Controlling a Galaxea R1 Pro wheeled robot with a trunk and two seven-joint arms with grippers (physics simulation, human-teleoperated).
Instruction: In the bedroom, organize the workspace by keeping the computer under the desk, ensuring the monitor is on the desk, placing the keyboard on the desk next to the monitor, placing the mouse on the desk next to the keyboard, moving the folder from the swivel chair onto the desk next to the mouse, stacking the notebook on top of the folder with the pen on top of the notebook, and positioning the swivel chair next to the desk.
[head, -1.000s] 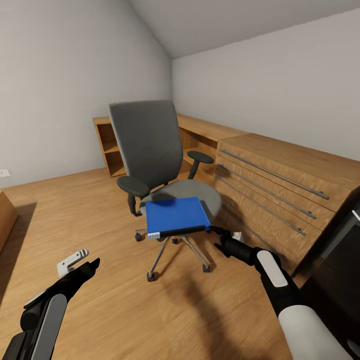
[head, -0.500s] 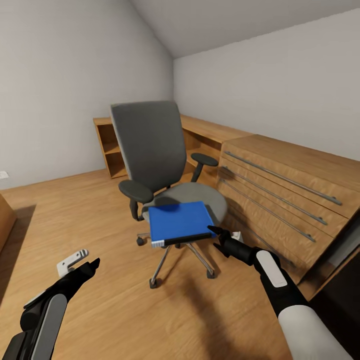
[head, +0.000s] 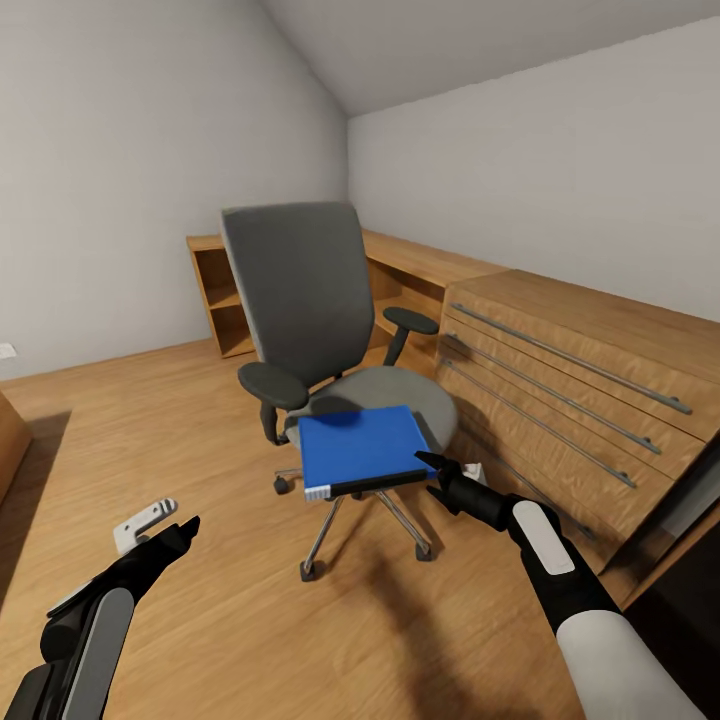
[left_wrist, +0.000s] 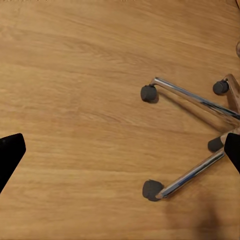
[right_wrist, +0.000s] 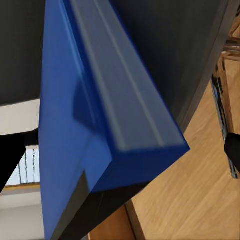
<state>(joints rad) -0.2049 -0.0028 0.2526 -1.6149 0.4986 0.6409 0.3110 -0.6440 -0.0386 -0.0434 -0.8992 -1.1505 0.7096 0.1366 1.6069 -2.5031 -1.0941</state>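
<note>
Risky from here — right gripper (head: 432, 472) wide open, gripping nothing, at the corner of the folder (head: 362, 447) flat on the chair (head: 300, 320) seat, could nudge it off the edge; left gripper (head: 170, 535) open too, empty, well apart.

White forearm (head: 610, 650), black wrist, black jaws

Open oak floor (head: 200, 440) lies left of the swivel chair (head: 300, 300), while a drawer chest (head: 570, 400) crowds its right side, leaving only a narrow gap.
</note>
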